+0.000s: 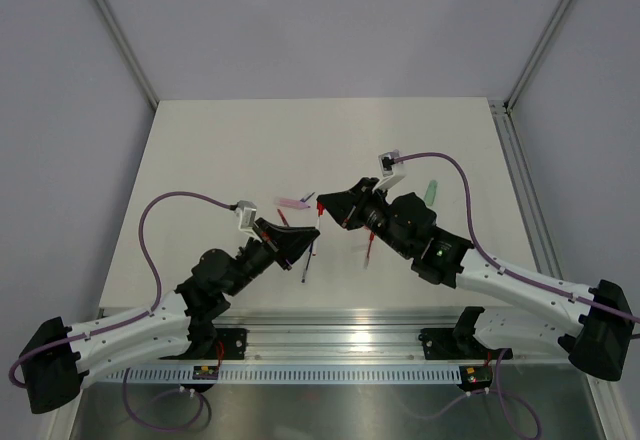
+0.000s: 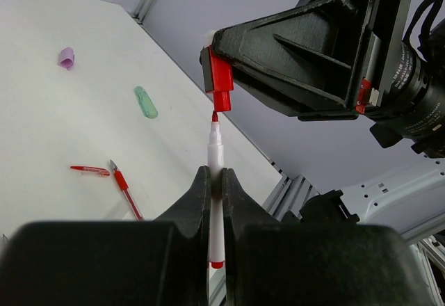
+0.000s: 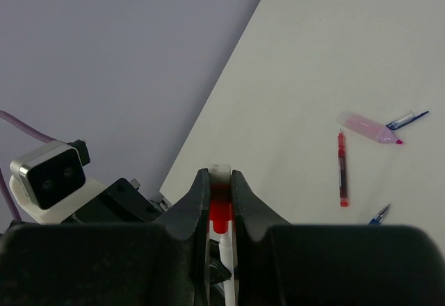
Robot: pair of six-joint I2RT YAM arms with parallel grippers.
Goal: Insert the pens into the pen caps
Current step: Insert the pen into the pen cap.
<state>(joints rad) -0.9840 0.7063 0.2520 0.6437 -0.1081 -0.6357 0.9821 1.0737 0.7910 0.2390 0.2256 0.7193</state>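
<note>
My left gripper is shut on a pen with a white barrel and a red tip, which points up and away. My right gripper is shut on a red pen cap, with its open end facing the pen. In the left wrist view the pen's red tip sits right at the mouth of the cap. From above, both grippers meet nose to nose over the middle of the table.
A pink highlighter, a red pen and a blue pen lie on the table. A green highlighter, a lilac cap and another red pen lie to the right. The frame rail runs along the near edge.
</note>
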